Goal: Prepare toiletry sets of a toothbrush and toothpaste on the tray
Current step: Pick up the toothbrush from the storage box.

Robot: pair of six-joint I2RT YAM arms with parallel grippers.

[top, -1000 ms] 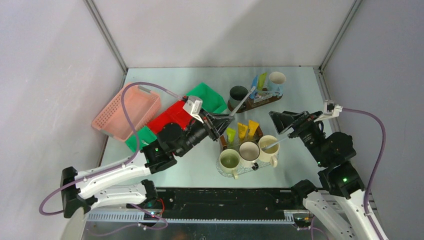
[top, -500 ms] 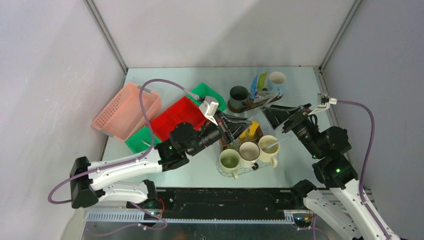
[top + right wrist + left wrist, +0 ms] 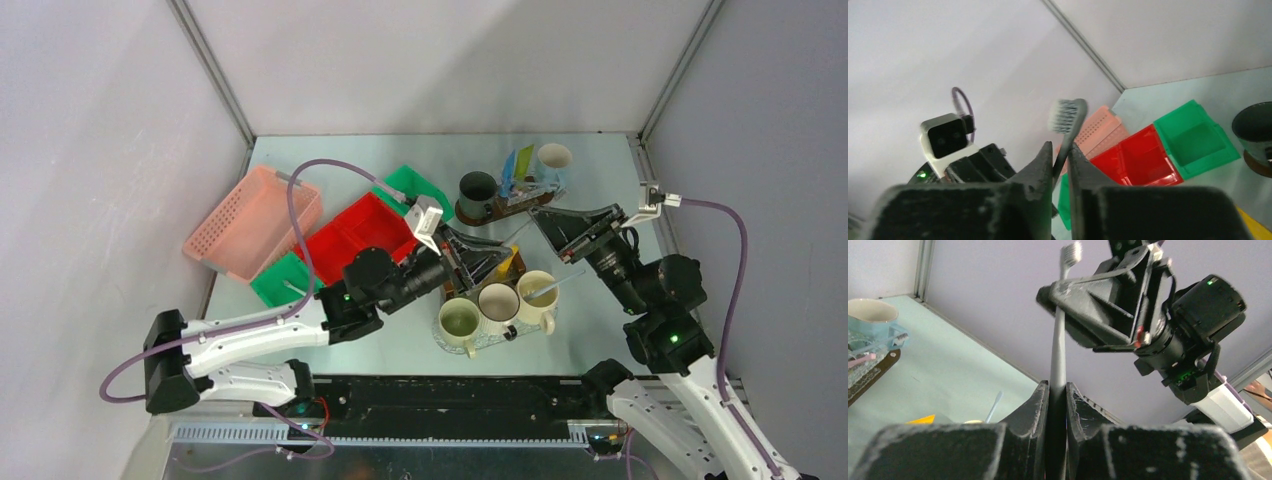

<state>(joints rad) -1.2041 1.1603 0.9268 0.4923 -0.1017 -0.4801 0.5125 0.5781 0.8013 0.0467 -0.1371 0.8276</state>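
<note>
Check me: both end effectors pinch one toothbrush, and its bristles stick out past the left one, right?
Not quite: the bristles of the toothbrush stick out past the right end effector, while the left end effector grips the handle. The left wrist view shows it.

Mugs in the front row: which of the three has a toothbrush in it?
The rightmost mug: a pale toothbrush leans out of it. The middle mug and left mug show none.

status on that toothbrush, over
Left pincer shut on toothbrush handle. Right pincer shut below its bristles. Brush spans both, not yet in the mugs. Nothing seen blocking.
</note>
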